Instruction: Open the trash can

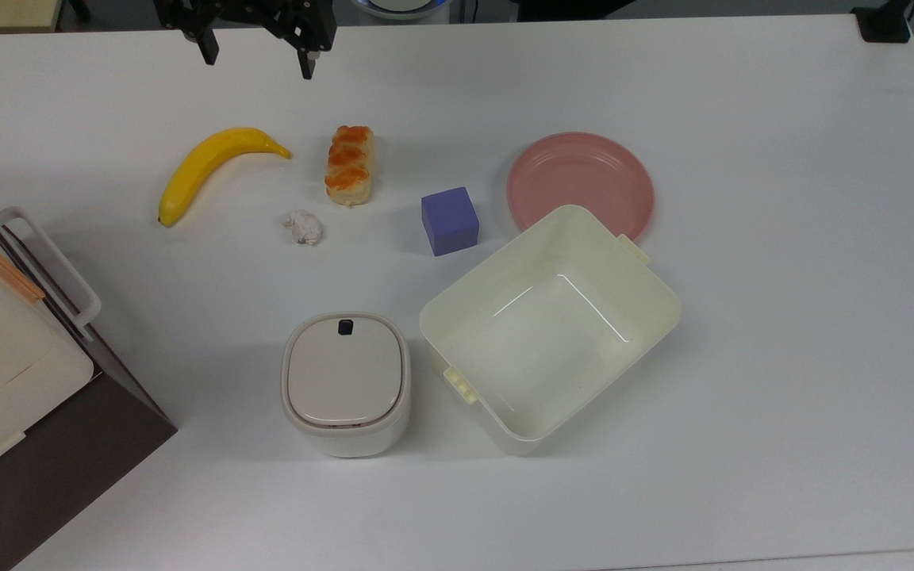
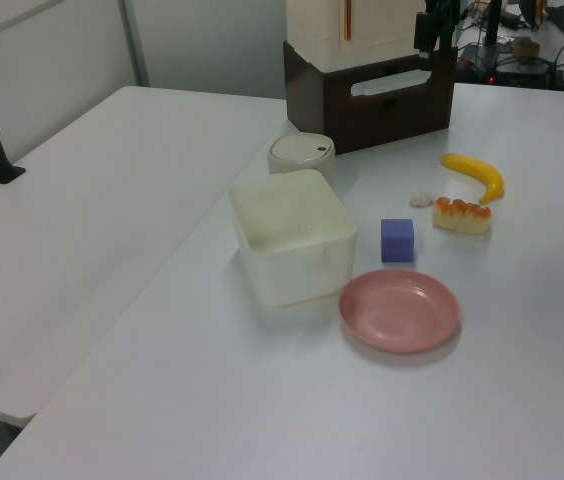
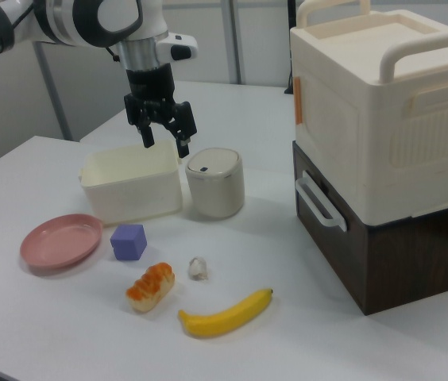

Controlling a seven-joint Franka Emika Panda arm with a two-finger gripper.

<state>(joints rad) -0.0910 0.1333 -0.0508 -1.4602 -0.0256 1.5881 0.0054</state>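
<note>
White tabletop (image 1: 782, 357) spreads across all three views, and we find no brand, label or readable writing on anything. At the lower centre of the top view we see the trash can (image 1: 346, 384), its beige lid (image 1: 343, 371) lying flat and shut, the small black button (image 1: 345, 326) at the lid's upper edge. Just to its right in the top view sits the lidless cream tub (image 1: 550, 327), close beside the can; whether they touch we cannot tell. The pink plate (image 1: 581, 184) lies at the tub's upper edge, and a purple cube (image 1: 450, 220) sits left of the plate. Further left in the top view we see a glazed bread piece (image 1: 349, 165), a crumpled white wad (image 1: 303, 227) below it, and a banana (image 1: 212, 166). The white-and-brown appliance (image 1: 13, 349) fills the top view's lower left. Along the top edge, upper left of the top view, the gripper (image 1: 259, 54) hangs with its two black fingers spread wide, holding nothing, well apart from the can.
</note>
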